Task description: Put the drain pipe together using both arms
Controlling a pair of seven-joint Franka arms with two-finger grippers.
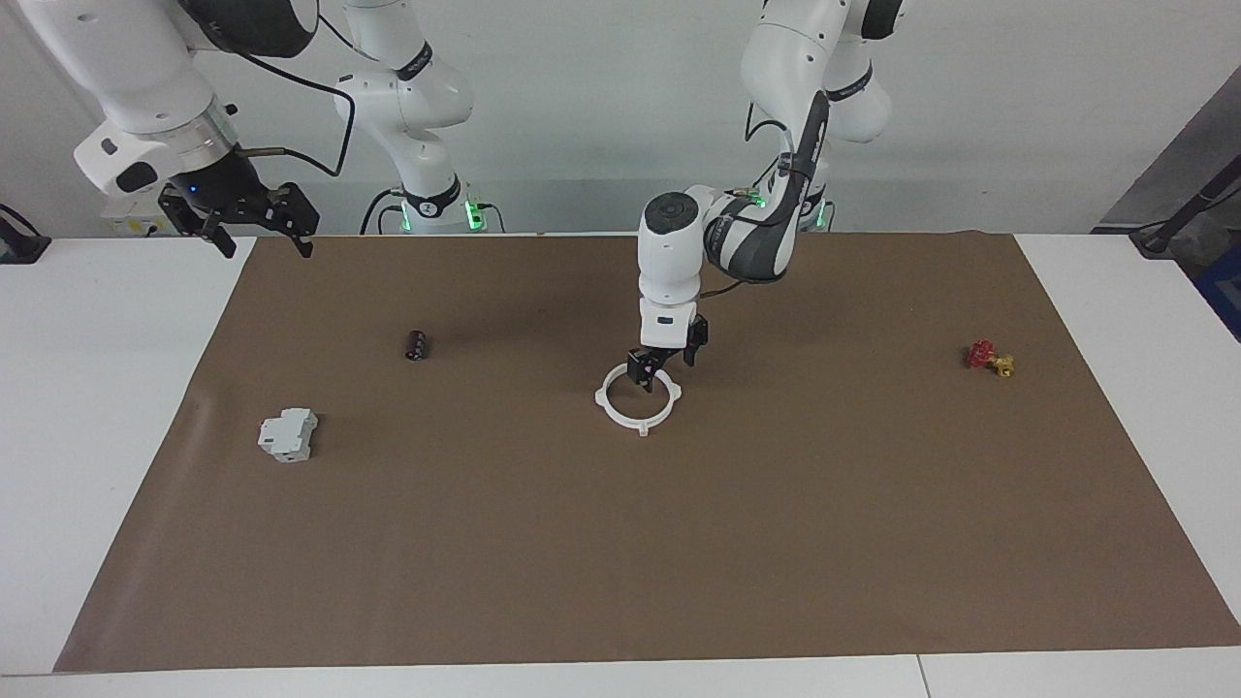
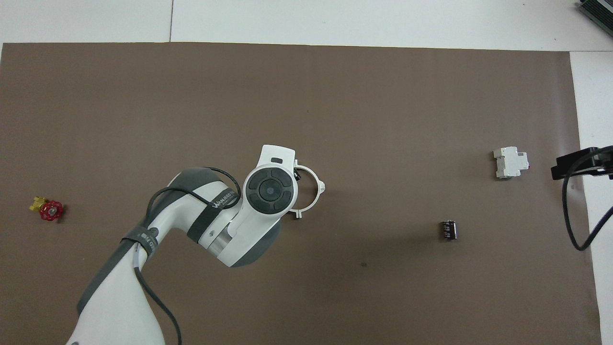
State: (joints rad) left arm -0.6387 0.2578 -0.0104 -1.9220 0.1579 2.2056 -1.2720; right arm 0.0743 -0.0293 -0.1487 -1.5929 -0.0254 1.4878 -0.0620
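The drain pipe lies flat on the brown mat at the table's middle, its two white half-rings together as one ring with small tabs. In the overhead view part of the drain pipe shows beside the left arm's wrist. My left gripper is down at the ring's rim toward the left arm's end, with its fingers apart, one inside the ring and one outside it. My right gripper is open and empty, raised over the mat's edge at the right arm's end, and it waits there. It also shows in the overhead view.
A grey-white boxy block and a small black cylinder lie toward the right arm's end. A red-and-yellow valve lies toward the left arm's end.
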